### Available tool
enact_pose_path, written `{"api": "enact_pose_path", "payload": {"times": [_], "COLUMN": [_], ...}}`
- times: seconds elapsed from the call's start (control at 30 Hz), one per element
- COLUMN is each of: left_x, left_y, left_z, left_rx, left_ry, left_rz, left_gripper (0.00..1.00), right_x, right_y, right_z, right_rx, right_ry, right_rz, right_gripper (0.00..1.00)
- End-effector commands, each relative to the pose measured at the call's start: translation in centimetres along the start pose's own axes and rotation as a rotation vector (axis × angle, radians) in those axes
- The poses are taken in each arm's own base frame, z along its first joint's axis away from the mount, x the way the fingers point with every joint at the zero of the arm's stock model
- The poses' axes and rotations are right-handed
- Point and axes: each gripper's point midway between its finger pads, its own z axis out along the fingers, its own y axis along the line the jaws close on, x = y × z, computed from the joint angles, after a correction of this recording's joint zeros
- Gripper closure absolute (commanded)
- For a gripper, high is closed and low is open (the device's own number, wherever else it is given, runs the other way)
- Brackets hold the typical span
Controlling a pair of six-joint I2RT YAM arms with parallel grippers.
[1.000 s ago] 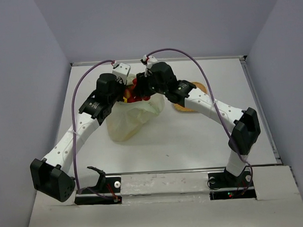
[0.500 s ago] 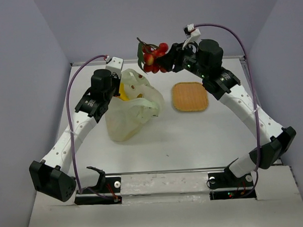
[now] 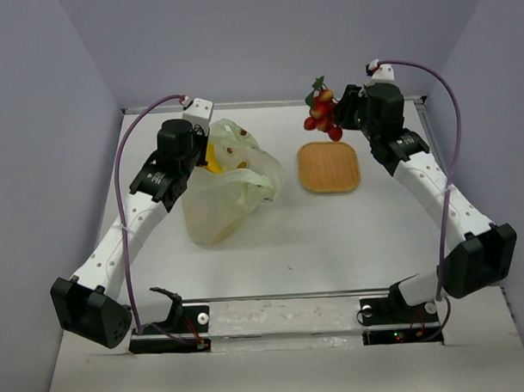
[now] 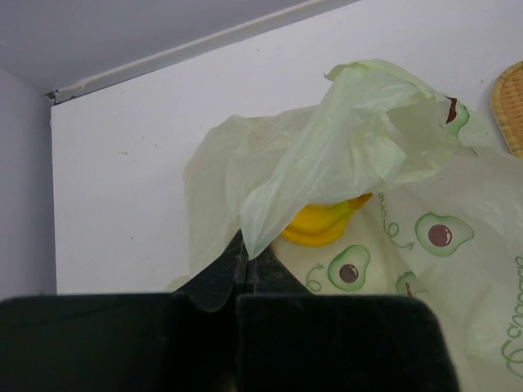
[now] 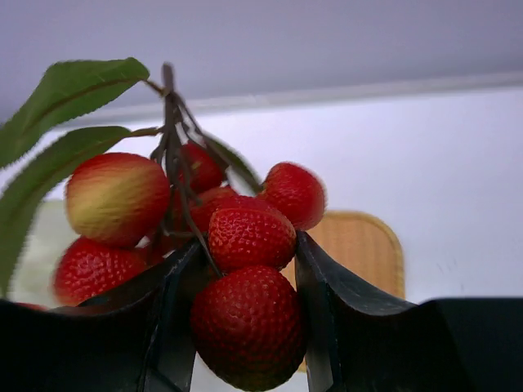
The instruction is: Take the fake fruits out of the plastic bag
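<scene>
Right gripper (image 5: 245, 273) pinching berry cluster (image 5: 237, 245) over mat (image 3: 328, 168); left gripper (image 4: 245, 260) pressed together on bag (image 3: 221, 210) rim. Next, likely: lower, release berries. Banana (image 4: 321, 226) in bag.

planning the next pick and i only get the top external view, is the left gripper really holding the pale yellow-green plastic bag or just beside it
Observer: The left wrist view shows the left gripper shut on a thin fold of the pale yellow-green plastic bag.
Operator: whats the yellow bit inside
Observer: A yellow plastic toy banana, lying under the raised flap of the bag.
Operator: how is the right one gripping
Observer: The right wrist view shows the right gripper clamped on the lower berries of the red toy berry cluster with green leaves.
</scene>
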Motion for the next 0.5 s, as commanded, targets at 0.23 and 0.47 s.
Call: {"api": "enact_pose_path", "payload": {"times": [0.23,0.47], "left_x": [-2.5,-2.3], "left_y": [0.9,0.9], "left_z": [-1.6,-1.5], "left_rx": [-0.019,-0.018], "left_ry": [-0.081,-0.078], "left_rz": [-0.011,-0.01], "left_gripper": [1.0,1.0], "right_x": [13.1,19.4], "right_y": [-9.3,-11.4], "right_z": [4.1,4.3], "right_rx": [0.312,0.354], "right_ry": [0.272,0.387], "right_rz": [-0.125,-0.124], "right_gripper": [0.99,0.99]}}
